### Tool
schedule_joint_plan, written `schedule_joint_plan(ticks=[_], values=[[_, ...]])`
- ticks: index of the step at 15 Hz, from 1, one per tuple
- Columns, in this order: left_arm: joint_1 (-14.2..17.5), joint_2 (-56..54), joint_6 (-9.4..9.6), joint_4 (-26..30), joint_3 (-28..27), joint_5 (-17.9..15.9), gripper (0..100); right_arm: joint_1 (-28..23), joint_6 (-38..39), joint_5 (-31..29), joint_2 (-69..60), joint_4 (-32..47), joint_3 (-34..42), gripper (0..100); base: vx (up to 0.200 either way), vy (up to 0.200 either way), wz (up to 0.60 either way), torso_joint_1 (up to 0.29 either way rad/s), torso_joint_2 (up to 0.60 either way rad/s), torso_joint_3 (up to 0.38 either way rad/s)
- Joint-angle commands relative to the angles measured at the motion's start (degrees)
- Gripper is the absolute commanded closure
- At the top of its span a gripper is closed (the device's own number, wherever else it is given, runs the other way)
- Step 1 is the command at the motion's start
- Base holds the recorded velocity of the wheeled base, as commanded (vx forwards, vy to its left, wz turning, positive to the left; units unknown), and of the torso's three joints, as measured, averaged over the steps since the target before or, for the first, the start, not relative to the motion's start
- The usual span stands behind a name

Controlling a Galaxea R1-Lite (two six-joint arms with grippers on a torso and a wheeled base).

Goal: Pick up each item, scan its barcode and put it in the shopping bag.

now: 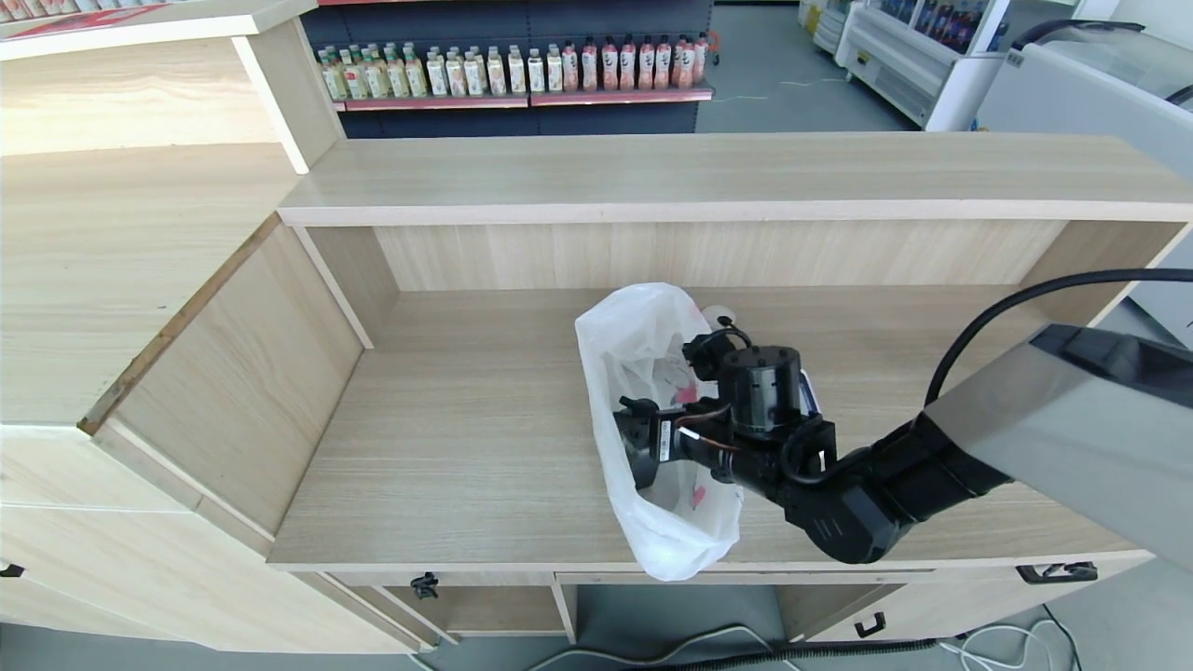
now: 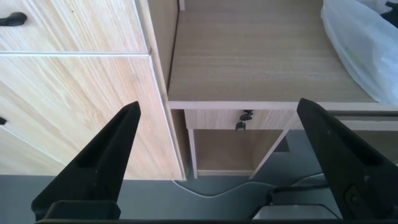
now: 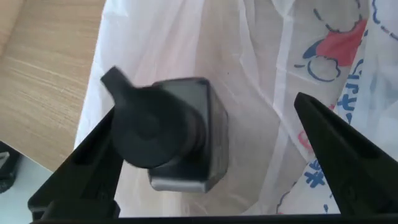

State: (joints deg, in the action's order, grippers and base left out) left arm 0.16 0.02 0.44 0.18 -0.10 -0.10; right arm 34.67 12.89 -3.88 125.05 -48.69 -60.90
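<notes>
A white plastic shopping bag [image 1: 643, 345] with red and blue print stands open on the wooden counter [image 1: 466, 447]. My right gripper [image 1: 637, 445] reaches down into its mouth. In the right wrist view the right gripper [image 3: 205, 106] is open, its fingers spread wide. Between them, close to one finger, a dark grey boxy bottle with a black round cap [image 3: 180, 134] lies inside the bag [image 3: 261, 74]. My left gripper [image 2: 219, 104] is open and holds nothing; it hangs well above the counter's height, in front of the counter's front edge [image 2: 261, 104], with the bag [image 2: 367, 43] off to one side.
A raised wooden ledge [image 1: 746, 177] runs behind the counter, and a wooden side panel [image 1: 233, 391] closes its left. Drawers with black handles [image 2: 12, 20] sit below. A small blue and white thing [image 1: 809, 387] peeks out behind my right wrist. Far off stand a bottle shelf [image 1: 522, 70] and freezers [image 1: 932, 56].
</notes>
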Motion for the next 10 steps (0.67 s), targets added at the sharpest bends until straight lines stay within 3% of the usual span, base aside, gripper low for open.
schedule_joint_plan(ticks=[1,6,8,10], values=[[0.0,0.0,0.0,0.0,0.0,0.0,0,-0.3,1.4,0.2,-3.1,0.4,-3.2,0,0.0,0.0,0.0,0.0,0.0,0.0],[-0.1,0.0,-0.44,0.0,0.0,0.1,0,-2.1,2.5,0.2,-12.5,9.7,-6.9,0,0.0,0.0,0.0,0.0,0.0,0.0],[-0.1,0.0,-0.35,0.0,0.0,0.1,0,-4.7,2.6,-0.3,-16.3,14.1,-5.5,0,0.0,0.0,0.0,0.0,0.0,0.0],[0.0,0.0,-0.44,0.0,0.0,0.1,0,-8.1,2.0,-4.2,-23.4,17.8,2.3,0,0.0,0.0,0.0,0.0,0.0,0.0]])
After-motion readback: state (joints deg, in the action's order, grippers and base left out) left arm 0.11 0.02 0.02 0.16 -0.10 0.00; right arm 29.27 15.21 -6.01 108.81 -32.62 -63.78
